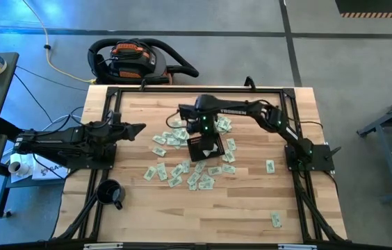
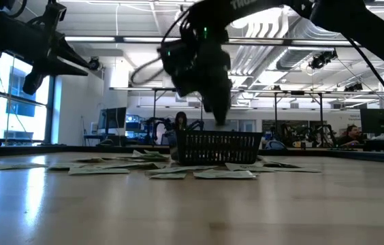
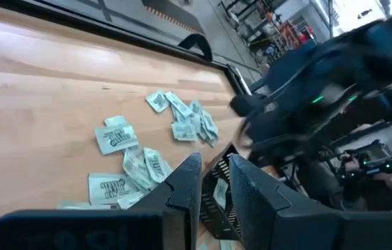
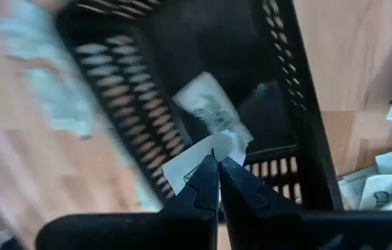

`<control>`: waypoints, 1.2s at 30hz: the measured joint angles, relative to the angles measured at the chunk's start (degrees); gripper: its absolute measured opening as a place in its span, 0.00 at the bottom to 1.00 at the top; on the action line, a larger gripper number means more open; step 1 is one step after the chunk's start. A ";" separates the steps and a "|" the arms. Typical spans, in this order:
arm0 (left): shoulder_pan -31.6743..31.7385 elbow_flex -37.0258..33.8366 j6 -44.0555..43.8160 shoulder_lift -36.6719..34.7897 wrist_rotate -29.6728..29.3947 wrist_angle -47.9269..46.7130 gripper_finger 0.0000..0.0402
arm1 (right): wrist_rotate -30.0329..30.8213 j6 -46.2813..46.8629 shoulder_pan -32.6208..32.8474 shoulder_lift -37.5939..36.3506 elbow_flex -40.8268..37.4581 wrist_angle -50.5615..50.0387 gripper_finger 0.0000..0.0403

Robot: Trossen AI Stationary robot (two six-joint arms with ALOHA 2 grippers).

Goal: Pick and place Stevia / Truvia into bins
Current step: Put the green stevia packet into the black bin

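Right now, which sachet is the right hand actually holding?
The white one pinched between the right hand's fingertips, hanging over the black basket. Another sachet already lies inside the basket; the rest lie loose on the table.

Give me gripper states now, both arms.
Left gripper: cannot be told; holding nothing, parked at the table's left side.
Right gripper: closed on a sachet, above the black basket.

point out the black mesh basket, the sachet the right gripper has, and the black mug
Black mesh basket (image 2: 219,148): low view, on its front wall.
White paper sachet pinched in the right gripper (image 4: 199,158): right wrist view, on its corner above the fingertips.
Round black mug (image 1: 110,192): high view, on its rim.
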 joint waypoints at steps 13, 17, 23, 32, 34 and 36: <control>0.00 0.00 0.30 -0.01 -0.02 -0.54 0.28 | 4.86 3.10 0.39 0.03 -5.59 5.80 0.20; 0.00 0.00 0.31 0.01 -0.02 -0.54 0.28 | 4.33 3.41 0.05 -0.32 -5.59 4.47 0.40; 0.00 0.00 0.42 -0.01 -0.06 -0.56 0.28 | 8.83 -0.36 0.14 -6.72 -7.48 2.16 0.65; 0.00 0.00 3.14 -0.01 -0.13 -0.80 0.28 | 10.63 21.64 -1.56 -31.42 -37.36 15.31 0.68; 0.00 0.00 3.21 -0.01 -0.15 -0.78 0.28 | 9.02 29.73 -1.42 -36.98 -46.57 18.22 0.68; 0.00 0.00 3.21 -0.01 -0.15 -0.78 0.28 | 7.72 38.38 -0.37 -42.50 -55.16 21.89 0.68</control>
